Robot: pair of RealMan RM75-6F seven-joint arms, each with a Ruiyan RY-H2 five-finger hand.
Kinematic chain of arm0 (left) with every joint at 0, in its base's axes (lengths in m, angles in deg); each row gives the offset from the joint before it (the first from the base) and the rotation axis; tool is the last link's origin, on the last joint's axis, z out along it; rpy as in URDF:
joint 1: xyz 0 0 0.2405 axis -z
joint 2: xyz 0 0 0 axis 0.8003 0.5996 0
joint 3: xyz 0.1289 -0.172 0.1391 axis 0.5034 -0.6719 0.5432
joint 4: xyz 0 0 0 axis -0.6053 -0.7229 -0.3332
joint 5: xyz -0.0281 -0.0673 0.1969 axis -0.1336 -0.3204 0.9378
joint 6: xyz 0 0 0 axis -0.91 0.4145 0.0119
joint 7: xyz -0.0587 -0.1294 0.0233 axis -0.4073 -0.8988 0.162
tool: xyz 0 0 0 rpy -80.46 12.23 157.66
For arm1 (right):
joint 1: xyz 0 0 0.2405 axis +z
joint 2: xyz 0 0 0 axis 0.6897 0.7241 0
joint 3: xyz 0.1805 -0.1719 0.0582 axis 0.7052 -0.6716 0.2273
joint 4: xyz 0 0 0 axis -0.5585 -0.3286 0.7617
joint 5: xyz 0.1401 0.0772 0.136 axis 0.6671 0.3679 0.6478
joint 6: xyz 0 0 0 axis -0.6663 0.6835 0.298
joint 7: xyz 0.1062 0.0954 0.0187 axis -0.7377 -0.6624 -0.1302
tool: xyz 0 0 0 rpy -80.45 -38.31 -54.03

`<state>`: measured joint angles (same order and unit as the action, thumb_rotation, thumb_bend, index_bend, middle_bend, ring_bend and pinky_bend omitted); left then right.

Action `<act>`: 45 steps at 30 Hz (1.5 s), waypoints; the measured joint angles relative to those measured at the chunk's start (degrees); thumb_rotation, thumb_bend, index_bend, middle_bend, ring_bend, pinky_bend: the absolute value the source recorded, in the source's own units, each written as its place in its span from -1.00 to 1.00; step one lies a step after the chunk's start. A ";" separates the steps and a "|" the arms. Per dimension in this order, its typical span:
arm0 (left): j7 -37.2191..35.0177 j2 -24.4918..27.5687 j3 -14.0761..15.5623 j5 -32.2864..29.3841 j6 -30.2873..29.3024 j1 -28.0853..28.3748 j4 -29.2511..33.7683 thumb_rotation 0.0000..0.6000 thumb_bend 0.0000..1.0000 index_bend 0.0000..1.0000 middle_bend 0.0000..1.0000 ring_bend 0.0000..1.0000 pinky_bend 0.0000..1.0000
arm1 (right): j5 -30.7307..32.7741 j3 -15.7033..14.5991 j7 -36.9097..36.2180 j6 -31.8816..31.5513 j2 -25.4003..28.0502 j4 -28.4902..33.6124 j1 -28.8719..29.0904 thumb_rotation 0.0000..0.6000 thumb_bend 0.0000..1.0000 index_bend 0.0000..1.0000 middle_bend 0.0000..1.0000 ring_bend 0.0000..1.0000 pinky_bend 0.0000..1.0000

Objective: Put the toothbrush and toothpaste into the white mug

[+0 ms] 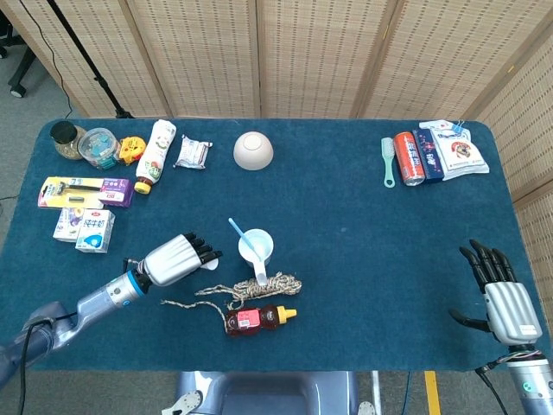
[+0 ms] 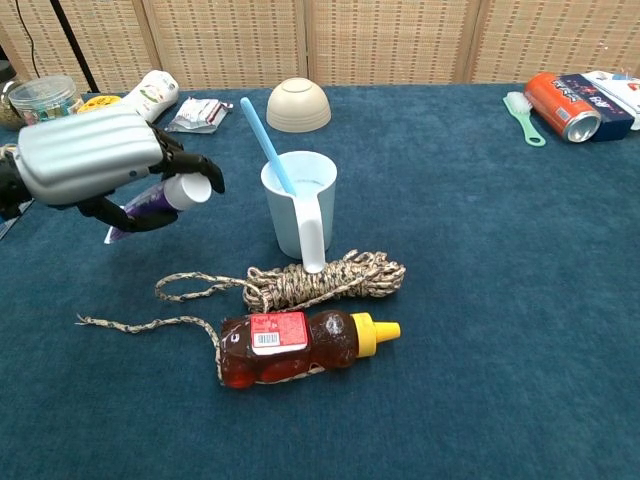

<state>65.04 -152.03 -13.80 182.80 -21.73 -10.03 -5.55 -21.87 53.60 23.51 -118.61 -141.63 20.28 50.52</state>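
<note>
The white mug (image 2: 300, 204) (image 1: 257, 245) stands near the table's middle with a blue toothbrush (image 2: 266, 144) (image 1: 238, 235) leaning out of it. My left hand (image 2: 95, 160) (image 1: 173, 259) is lifted off the cloth to the mug's left and grips a purple toothpaste tube (image 2: 160, 198), white cap toward the mug. In the head view the hand covers the tube. My right hand (image 1: 501, 294) hovers open at the table's near right corner, fingers spread, holding nothing.
A coiled rope (image 2: 318, 279) and a honey bottle (image 2: 300, 345) lie just in front of the mug. An upturned bowl (image 2: 298, 104) sits behind it. Boxes, jars and a bottle (image 1: 154, 156) crowd the far left; a can (image 1: 408, 157), a brush and packets lie far right.
</note>
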 measured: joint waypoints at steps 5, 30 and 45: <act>-2.08 2.43 -1.48 -0.58 -3.89 -0.55 4.92 1.00 -0.17 0.63 0.16 0.06 0.18 | -0.01 -0.01 0.26 0.06 -0.07 0.04 0.04 1.00 -1.00 -1.00 -1.00 -1.00 -1.00; -17.95 -4.69 -17.68 -13.17 -2.54 4.60 22.93 1.00 -0.16 0.63 0.16 0.03 0.14 | 0.43 -0.02 0.26 0.78 -0.28 -0.24 0.28 1.00 -1.00 -1.00 -1.00 -1.00 -1.00; -15.69 -15.26 -19.54 -12.50 0.29 9.87 6.87 1.00 -0.17 0.63 0.15 0.01 0.13 | 1.49 0.34 -0.50 1.41 -0.30 -0.99 0.41 1.00 -1.00 -1.00 -1.00 -1.00 -1.00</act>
<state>49.36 -167.29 -33.33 170.30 -21.43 -0.15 1.31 -20.37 53.93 23.01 -117.20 -141.93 19.29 50.93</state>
